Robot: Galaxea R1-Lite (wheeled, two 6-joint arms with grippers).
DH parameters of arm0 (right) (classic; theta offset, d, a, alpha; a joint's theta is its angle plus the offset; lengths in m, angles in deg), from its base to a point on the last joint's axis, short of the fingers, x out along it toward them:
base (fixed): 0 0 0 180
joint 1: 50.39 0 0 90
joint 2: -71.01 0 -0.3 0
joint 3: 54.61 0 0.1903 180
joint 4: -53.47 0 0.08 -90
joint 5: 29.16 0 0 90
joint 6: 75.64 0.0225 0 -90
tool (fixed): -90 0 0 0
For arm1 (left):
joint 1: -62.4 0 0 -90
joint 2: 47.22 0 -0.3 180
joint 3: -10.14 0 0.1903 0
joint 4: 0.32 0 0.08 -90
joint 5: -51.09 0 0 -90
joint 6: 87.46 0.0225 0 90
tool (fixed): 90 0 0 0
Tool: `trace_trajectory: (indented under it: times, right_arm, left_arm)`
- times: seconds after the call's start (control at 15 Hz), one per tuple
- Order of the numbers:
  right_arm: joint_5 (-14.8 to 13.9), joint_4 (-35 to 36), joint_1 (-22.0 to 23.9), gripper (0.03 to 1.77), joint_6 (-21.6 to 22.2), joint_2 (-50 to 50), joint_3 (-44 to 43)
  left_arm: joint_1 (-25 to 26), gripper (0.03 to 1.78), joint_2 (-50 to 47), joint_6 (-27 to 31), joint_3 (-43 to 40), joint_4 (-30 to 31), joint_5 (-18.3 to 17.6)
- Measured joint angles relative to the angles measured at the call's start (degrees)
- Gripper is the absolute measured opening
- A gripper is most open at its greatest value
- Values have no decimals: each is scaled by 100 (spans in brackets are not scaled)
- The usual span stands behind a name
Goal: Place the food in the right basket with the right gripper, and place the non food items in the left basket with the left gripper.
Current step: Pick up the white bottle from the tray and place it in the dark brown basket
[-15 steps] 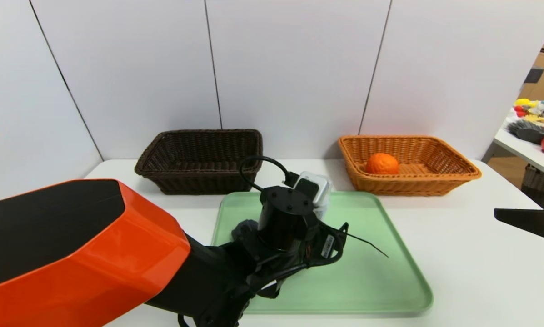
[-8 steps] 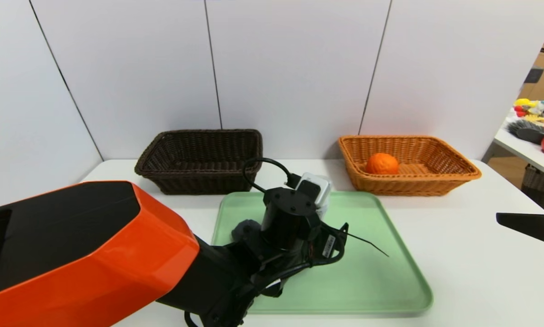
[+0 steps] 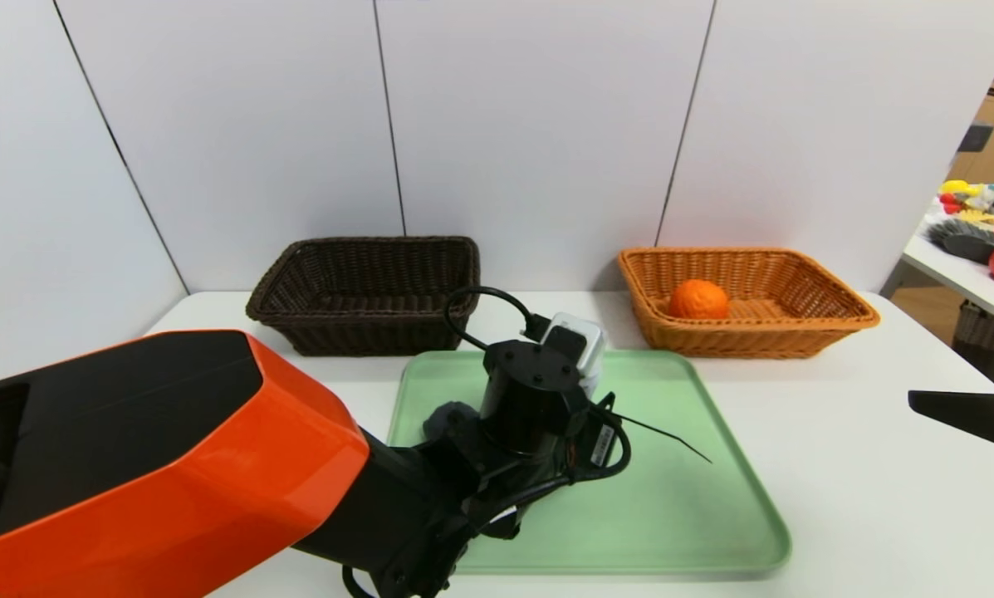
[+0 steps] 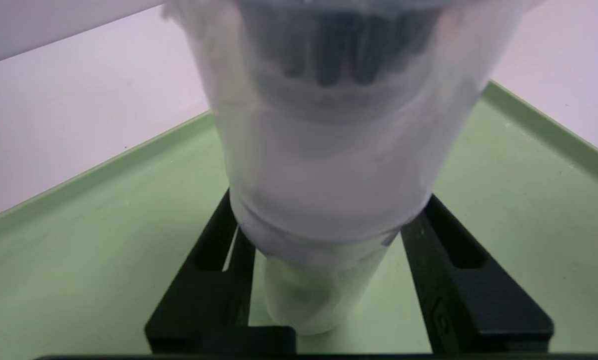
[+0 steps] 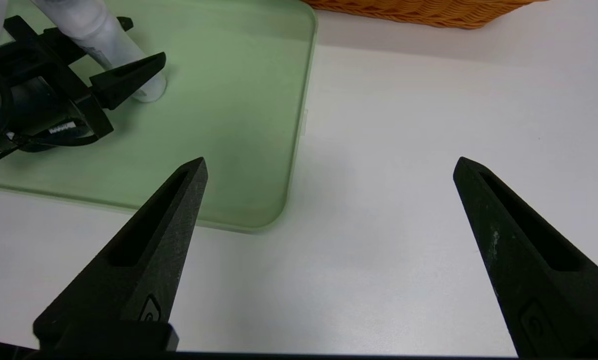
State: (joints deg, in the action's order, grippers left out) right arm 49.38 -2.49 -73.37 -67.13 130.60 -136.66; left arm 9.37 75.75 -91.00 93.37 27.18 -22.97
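Note:
My left gripper (image 4: 328,200) reaches low over the green tray (image 3: 671,531), its black fingers (image 4: 219,260) pressed against both sides of an upright white bottle (image 4: 328,150); the bottle's foot rests on the tray. A dark rolled cloth (image 3: 447,419) lies on the tray just left of that wrist. The orange fruit (image 3: 698,299) sits inside the orange-tan right basket (image 3: 829,328). The dark brown left basket (image 3: 364,332) stands at the back left. Off the tray's right side, my right gripper (image 5: 331,162) hangs open over bare white table.
Both baskets stand along the back wall behind the tray. My left arm's orange shell (image 3: 131,465) fills the near left. A side table (image 3: 974,241) with toys and a red apple is at the far right.
The left wrist has edged slightly forward and right over the tray. The right gripper has shifted slightly; the baskets and orange have not moved.

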Motion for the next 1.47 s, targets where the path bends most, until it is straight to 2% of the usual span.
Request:
trace_trajectory:
  times: [0.13, 0.73, 1.2, 1.47]
  right_arm:
    - [2, 2, -2, 170, -2, -27, 67]
    - [-4, 0, -2, 170, -11, -146, 227]
    - [-2, 0, -17, 170, -9, -221, 395]
    - [-6, -9, -4, 170, 0, -278, 458]
  left_arm:
    - [6, 61, 2, -2, 7, 1, 5]
    - [-2, 61, -205, 2, -20, -115, 7]
    - [-2, 61, -940, 17, 258, -805, 5]
    - [50, 61, -1442, 11, 750, -1493, 46]
